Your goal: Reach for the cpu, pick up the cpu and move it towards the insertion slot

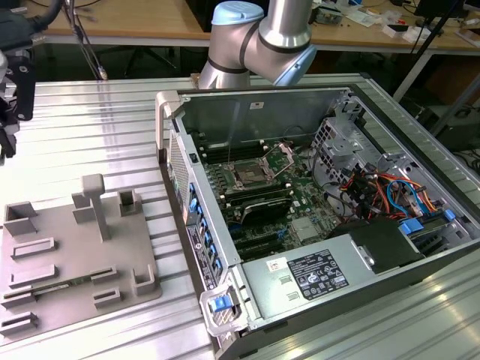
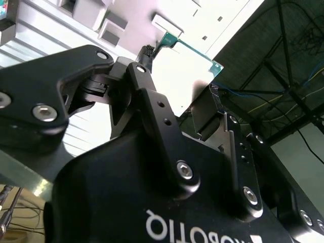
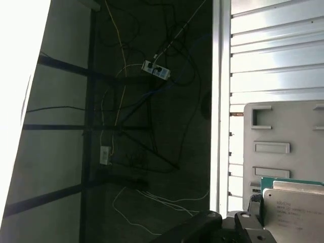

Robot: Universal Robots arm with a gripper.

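Note:
In the second wrist view my gripper is shut on the cpu, a flat square chip with a bright silvery face and a thin green rim, pinched between two black fingers. The first wrist view shows the cpu held over the grey fixture tray, clear of it. My black gripper body hangs at the exterior view's left edge, above the tray. The insertion slot, a square socket with a metal frame, sits on the motherboard inside the open computer case, far from the gripper.
The open computer case fills the exterior view's right, with drive bays, coloured cables and a power supply. The tray carries several upright posts and holders. Ribbed metal table lies between tray and case. Cables hang below the table edge.

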